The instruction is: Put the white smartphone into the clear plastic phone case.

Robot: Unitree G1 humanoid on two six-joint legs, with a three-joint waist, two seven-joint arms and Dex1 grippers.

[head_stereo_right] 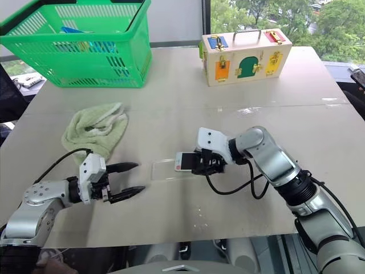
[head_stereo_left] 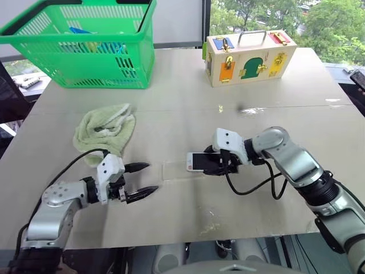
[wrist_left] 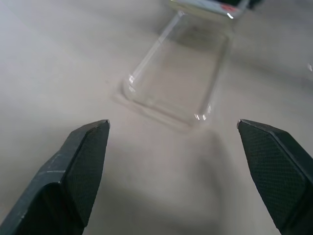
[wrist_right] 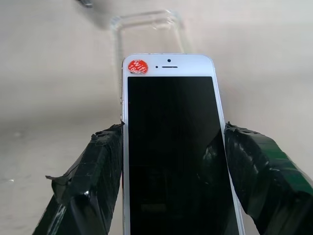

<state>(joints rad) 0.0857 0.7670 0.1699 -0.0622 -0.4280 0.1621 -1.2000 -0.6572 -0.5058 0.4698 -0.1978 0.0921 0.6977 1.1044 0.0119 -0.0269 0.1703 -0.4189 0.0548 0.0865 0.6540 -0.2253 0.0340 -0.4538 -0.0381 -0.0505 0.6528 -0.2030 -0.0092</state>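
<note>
The right gripper [head_stereo_left: 219,162] pinches the white smartphone [wrist_right: 171,147] by its long edges, pointing leftward. The left gripper [head_stereo_left: 142,180] hovers low with fingers spread wide.

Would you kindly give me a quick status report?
Left claw open, empty. Right claw shut on white smartphone, beside clear case. Nothing in the way.

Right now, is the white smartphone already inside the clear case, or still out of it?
Out. The right gripper holds the white smartphone by its sides; the clear plastic phone case lies empty on the table just ahead.
</note>
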